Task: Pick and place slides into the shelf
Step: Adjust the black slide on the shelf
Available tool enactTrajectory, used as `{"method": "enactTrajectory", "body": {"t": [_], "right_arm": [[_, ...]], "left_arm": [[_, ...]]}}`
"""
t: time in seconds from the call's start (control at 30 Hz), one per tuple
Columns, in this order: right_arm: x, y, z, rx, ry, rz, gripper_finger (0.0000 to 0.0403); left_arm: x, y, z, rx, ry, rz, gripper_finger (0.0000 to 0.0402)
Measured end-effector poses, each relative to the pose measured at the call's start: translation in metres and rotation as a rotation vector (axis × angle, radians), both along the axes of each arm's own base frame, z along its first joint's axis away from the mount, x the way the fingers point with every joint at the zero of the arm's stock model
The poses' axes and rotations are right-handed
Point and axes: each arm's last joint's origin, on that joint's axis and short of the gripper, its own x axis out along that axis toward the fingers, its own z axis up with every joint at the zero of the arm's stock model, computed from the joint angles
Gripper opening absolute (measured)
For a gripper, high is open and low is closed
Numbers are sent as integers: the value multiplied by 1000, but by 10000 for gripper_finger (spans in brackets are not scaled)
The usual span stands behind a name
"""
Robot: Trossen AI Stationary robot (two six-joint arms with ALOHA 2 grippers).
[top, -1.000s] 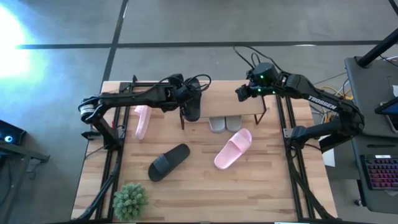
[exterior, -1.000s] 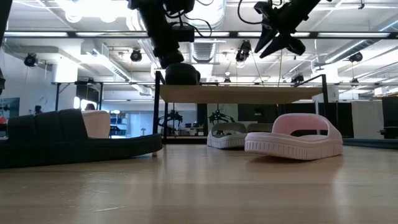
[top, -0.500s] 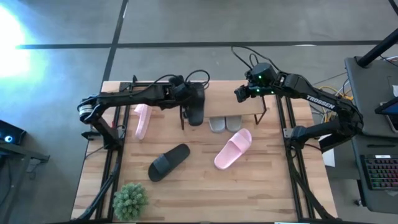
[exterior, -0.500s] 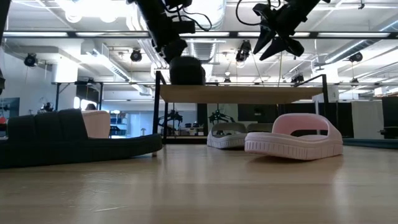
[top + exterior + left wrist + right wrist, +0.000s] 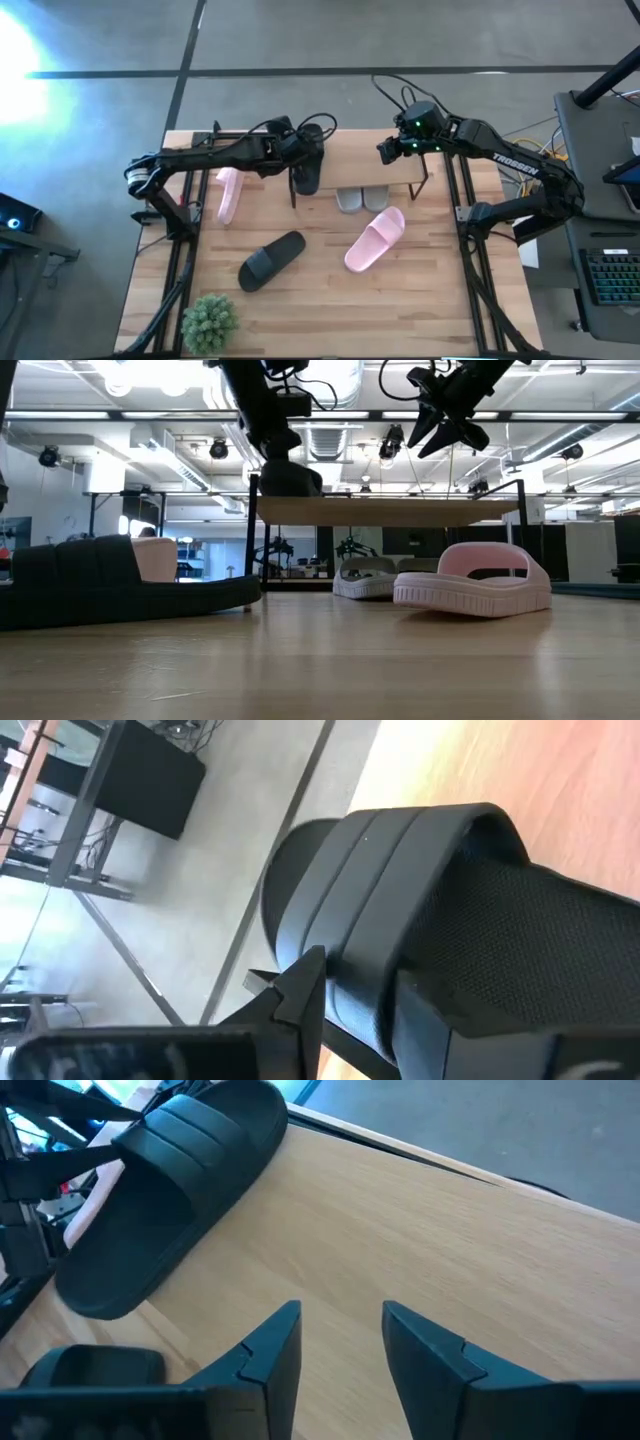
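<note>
The shelf (image 5: 375, 165) stands at the table's far middle. A black slide (image 5: 308, 170) lies on the left end of its wooden top (image 5: 390, 510). My left gripper (image 5: 365, 985) is at that slide, its fingers apart on either side of the slide's strap side. My right gripper (image 5: 340, 1320) hovers open over the right part of the top, holding nothing. A light grey pair (image 5: 362, 198) sits under the shelf. Loose on the table lie a pink slide (image 5: 375, 238), a second pink slide (image 5: 228, 195) and a second black slide (image 5: 272, 260). My left gripper comes at the black slide slanting down from the table's left. One finger (image 5: 300, 990) stands outside the strap's side (image 5: 350, 920) and the other (image 5: 425, 1010) on the footbed side. I cannot tell whether they touch it. The slide lies on the shelf's top.
A small green plant (image 5: 210, 322) stands at the table's near left corner. Black frame rails run along the table's left and right edges. Bare wood lies in front of the loose slides.
The black slide at the shelf's left end has rocked a little toward the table's right and back. It sits lower on the plank now. Both arms have stayed where they were.
</note>
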Motion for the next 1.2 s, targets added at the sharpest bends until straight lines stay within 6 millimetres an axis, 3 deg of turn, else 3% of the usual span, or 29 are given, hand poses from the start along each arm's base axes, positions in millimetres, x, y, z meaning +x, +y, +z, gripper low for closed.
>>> {"method": "enactTrajectory", "body": {"t": [0.4,0.9,1.2], "right_arm": [[0,0,0,0,1,0,141],[0,0,0,2,4,-1,141],[0,0,-1,3,5,-1,141]], "left_arm": [[-3,-1,-19,-12,43,12,57],[-1,-4,-14,-78,-17,5,58],[-1,-6,-15,-75,-20,8,130]]}}
